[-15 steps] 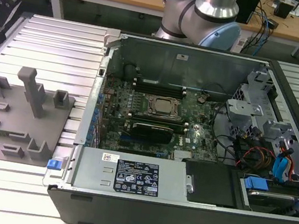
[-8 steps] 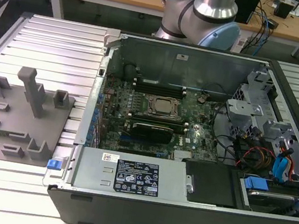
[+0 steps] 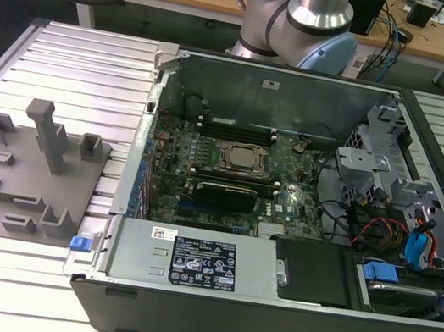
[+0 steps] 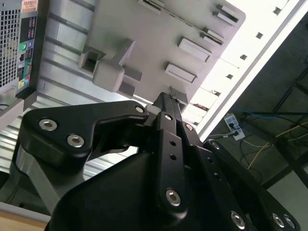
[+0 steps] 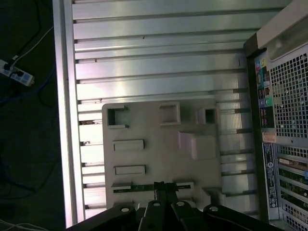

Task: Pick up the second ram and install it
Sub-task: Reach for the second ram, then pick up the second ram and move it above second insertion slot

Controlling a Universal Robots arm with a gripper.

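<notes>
Ram (image 5: 134,187) sits as a dark green strip in the long slot along one edge of the tray (image 5: 159,144). In the first wrist view my gripper (image 5: 165,186) lines up over its middle. The tips look pressed together with nothing between them, and I judge they hang well above the tray rather than down at the slot.

To take the stick cleanly I'd want the jaws spread wider than it is thick, centred along its length and squared to the slot. That way the pads close on the flat faces and not on the slot walls. In the second wrist view the gripper (image 4: 168,96) points at that same end of the tray (image 4: 144,38).

Room looks good. Ribbed table (image 5: 159,48) runs beyond the tray, the case (image 5: 284,96) stands just beside it, and the table's edge runs near the opposite side. I'd steer clear of the tall post (image 3: 47,131) mid-tray.
</notes>
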